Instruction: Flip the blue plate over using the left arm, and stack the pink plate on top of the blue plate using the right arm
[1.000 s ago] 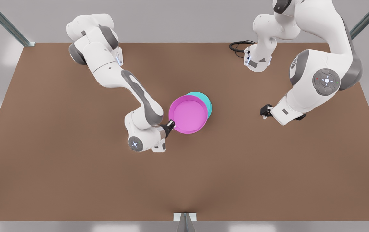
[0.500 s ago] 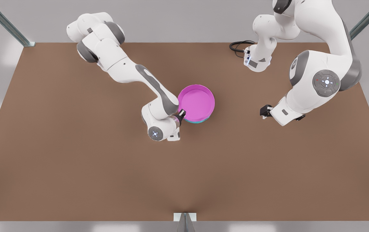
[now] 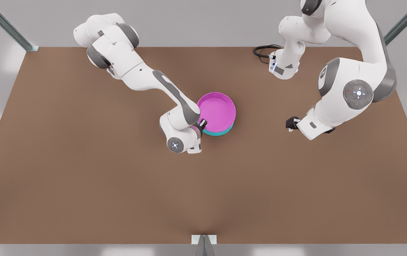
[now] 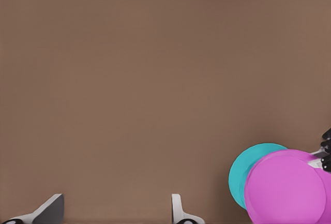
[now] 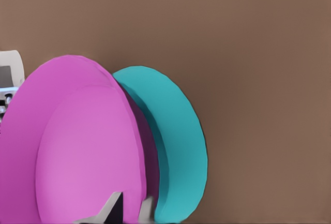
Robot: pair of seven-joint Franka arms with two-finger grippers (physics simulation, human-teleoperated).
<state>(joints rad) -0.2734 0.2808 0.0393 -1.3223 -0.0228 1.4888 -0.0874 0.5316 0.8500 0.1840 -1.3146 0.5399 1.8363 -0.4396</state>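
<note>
Stacking looks almost finished: the pink plate [image 3: 217, 111] sits open side up on the blue plate [image 3: 221, 132], mid-table [image 3: 82, 177], blue peeking out along its near edge (flipped, I judge, as the right wrist view shows a smooth turquoise back). Release and retreat remain. The right gripper [image 3: 202, 124], on the front view's left, pinches the pink plate's near-left rim between narrowly parted fingers. The left gripper [image 3: 290, 123] waits well right; its finger spread I cannot tell.
</note>
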